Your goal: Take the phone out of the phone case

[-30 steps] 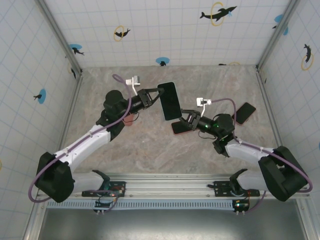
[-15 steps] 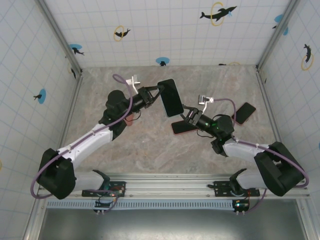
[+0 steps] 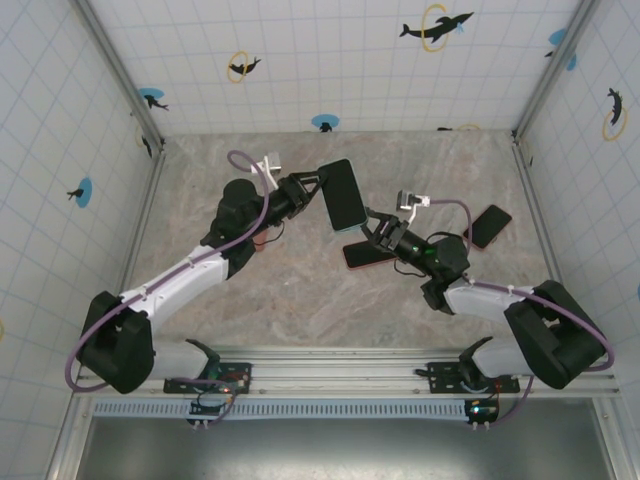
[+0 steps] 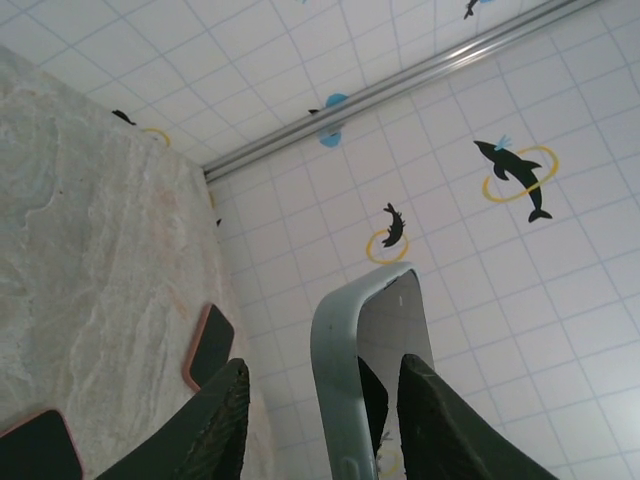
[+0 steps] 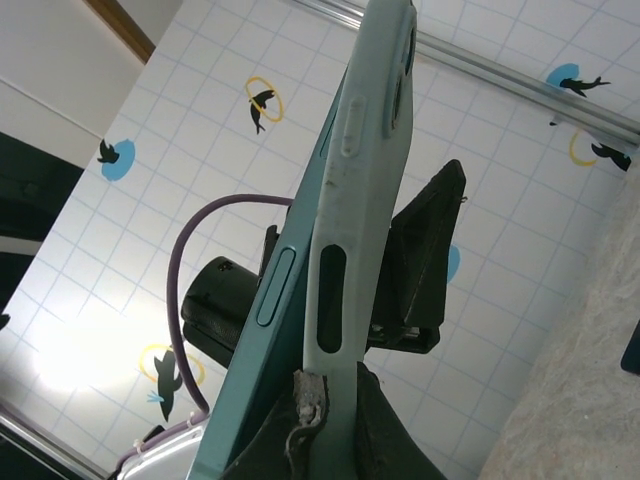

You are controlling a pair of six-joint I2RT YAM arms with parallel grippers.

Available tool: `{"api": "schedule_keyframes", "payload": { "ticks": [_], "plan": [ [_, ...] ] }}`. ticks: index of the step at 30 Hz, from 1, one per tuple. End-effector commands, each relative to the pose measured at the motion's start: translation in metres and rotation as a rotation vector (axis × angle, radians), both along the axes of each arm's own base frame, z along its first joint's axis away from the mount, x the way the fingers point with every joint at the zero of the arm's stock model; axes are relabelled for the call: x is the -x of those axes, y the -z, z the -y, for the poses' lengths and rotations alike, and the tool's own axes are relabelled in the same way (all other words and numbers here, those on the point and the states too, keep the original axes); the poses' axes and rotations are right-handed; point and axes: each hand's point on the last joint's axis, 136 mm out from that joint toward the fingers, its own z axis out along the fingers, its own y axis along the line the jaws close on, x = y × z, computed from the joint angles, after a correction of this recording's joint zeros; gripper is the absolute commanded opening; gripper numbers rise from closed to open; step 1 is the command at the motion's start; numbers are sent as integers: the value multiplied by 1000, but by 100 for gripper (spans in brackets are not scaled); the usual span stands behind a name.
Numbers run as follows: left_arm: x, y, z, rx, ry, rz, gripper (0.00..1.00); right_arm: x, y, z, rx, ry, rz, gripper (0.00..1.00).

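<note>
A teal phone (image 5: 268,300) in a pale green case (image 5: 352,190) is held in the air over the middle of the table. In the top view its black screen (image 3: 341,194) faces up. My left gripper (image 3: 312,186) is opening around its left edge, and in the left wrist view the case (image 4: 340,380) stands between the dark fingers (image 4: 205,425). My right gripper (image 3: 373,229) is shut on the case's lower rim, its fingertips (image 5: 385,430) pinching it. At that end the case stands slightly apart from the phone's side.
A black phone in a pink case (image 3: 364,255) lies on the marble table (image 3: 300,290) right under my right gripper. Another dark phone with a reddish rim (image 3: 490,226) lies near the right wall. A small reddish object (image 3: 258,239) sits under my left arm.
The left gripper has carried the phone slightly farther from the arm bases. The right gripper has followed it, staying at the case's lower rim.
</note>
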Motion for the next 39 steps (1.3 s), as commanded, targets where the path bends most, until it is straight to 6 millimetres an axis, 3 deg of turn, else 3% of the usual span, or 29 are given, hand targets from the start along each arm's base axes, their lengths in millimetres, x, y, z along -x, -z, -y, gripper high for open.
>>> {"api": "schedule_keyframes", "payload": {
  "ticks": [1, 9, 15, 28, 39],
  "plan": [
    [-5, 8, 1, -30, -16, -13, 53, 7, -18, 8, -73, 10, 49, 0],
    [-2, 16, -11, -57, -68, -26, 68, -13, -8, 15, -56, 108, -10, 0],
    [15, 19, -13, -73, -104, -53, 70, -29, -4, 20, -38, 186, -32, 0],
    [76, 20, 27, 102, -83, -147, 66, -50, -6, 19, -64, 253, -25, 0],
    [79, -1, 48, 211, -27, -128, 60, -42, 0, 10, -13, 238, 1, 0]
  ]
}}
